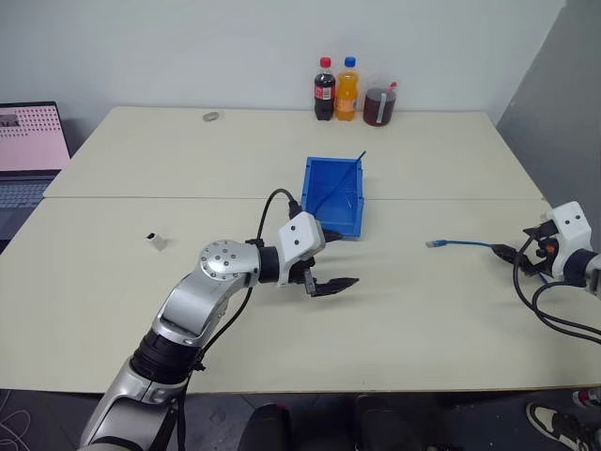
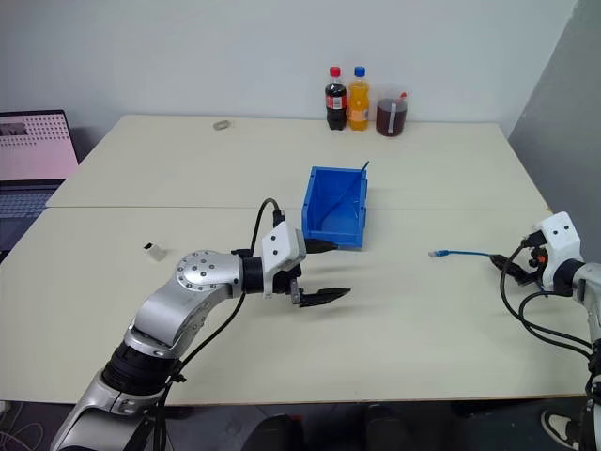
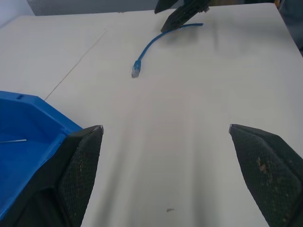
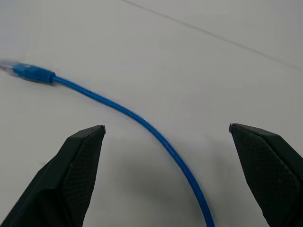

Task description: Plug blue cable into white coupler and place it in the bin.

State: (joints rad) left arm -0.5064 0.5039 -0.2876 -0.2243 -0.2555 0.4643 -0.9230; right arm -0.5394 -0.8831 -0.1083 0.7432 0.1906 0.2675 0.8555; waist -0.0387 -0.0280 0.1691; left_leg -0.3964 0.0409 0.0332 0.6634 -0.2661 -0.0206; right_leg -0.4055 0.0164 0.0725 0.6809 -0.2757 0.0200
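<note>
Standing behind bin (image 1: 333, 195): bottles (image 1: 335, 90) (three, upright)

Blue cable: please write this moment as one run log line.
blue cable: loose on table | white coupler: untouched | left gripper: open | right gripper: open, above cable

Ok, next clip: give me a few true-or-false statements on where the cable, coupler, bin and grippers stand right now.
1. The blue cable lies on the table, outside the bin. True.
2. The white coupler is already plugged onto the cable. False: it sits alone on the table, far across from the cable.
3. The right gripper is shut on the cable. False: its fingers stand open, with the cable between them.
4. The left gripper is open, holding nothing. True.
5. Three drink bottles stand inside the bin. False: they stand at the table's far edge.
</note>
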